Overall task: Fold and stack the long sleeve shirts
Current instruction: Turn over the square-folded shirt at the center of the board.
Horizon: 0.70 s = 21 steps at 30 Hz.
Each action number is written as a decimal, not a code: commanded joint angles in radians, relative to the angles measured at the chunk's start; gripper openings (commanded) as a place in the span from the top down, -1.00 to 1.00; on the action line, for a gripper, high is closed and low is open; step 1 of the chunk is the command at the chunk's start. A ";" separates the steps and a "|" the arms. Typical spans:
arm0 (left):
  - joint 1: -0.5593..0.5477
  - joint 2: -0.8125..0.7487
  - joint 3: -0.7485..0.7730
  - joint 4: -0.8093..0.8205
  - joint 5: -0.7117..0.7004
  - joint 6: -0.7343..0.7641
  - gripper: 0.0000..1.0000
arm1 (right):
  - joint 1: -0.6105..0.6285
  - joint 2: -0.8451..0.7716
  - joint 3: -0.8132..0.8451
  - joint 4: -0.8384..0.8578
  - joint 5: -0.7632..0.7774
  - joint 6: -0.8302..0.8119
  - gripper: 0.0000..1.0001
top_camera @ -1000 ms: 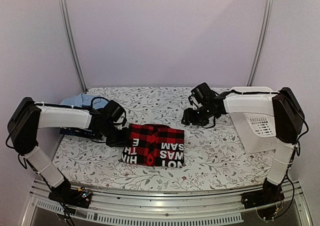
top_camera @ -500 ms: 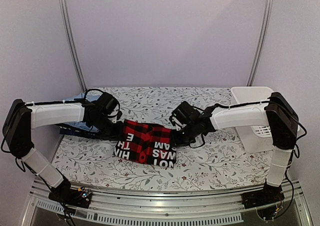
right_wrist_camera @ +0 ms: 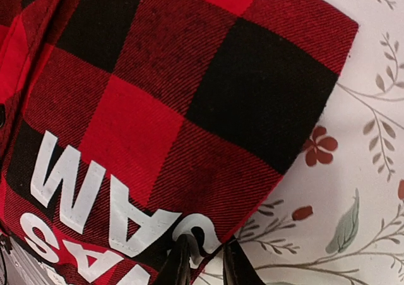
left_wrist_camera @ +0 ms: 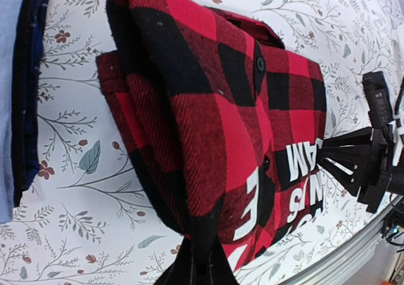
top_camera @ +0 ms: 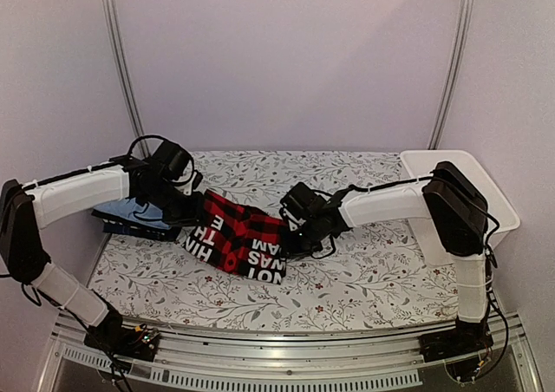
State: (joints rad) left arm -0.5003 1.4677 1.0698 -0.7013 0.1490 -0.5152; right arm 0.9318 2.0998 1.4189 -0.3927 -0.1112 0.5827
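The folded red-and-black checked flannel shirt (top_camera: 238, 236) with white lettering hangs tilted between my two grippers, left of the table's middle. My left gripper (top_camera: 192, 210) is shut on its left edge; in the left wrist view the fabric (left_wrist_camera: 208, 108) bunches into the closed gripper (left_wrist_camera: 199, 263). My right gripper (top_camera: 290, 236) is part open at the shirt's right edge. The right wrist view shows the gripper (right_wrist_camera: 202, 263) part open at the lettered corner of the flannel (right_wrist_camera: 158, 96). A light blue shirt (top_camera: 130, 210) lies on a dark navy garment (top_camera: 130, 228) at the far left.
A white plastic basket (top_camera: 486, 192) stands at the right edge, partly behind the right arm. The floral tablecloth (top_camera: 364, 271) covers the table. In the left wrist view the navy garment (left_wrist_camera: 28, 96) and the blue shirt (left_wrist_camera: 9, 77) lie along the left edge.
My right gripper came over to the flannel's right edge, still part open. My left gripper carried the shirt left toward the blue and navy pile, tilting it.
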 commanded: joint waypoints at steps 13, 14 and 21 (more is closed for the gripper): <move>0.088 -0.052 0.132 -0.056 0.043 0.124 1.00 | 0.030 0.239 0.184 0.052 -0.097 0.031 0.57; 0.091 -0.049 0.148 -0.057 0.057 0.131 1.00 | 0.030 0.262 0.202 0.068 -0.109 0.037 0.57; 0.103 -0.009 0.216 -0.064 0.076 0.161 1.00 | 0.031 0.367 0.303 0.152 -0.149 0.094 0.56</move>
State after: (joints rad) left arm -0.4168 1.4452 1.2510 -0.7757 0.1936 -0.3897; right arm 0.9478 2.3569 1.7142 -0.2108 -0.2394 0.6327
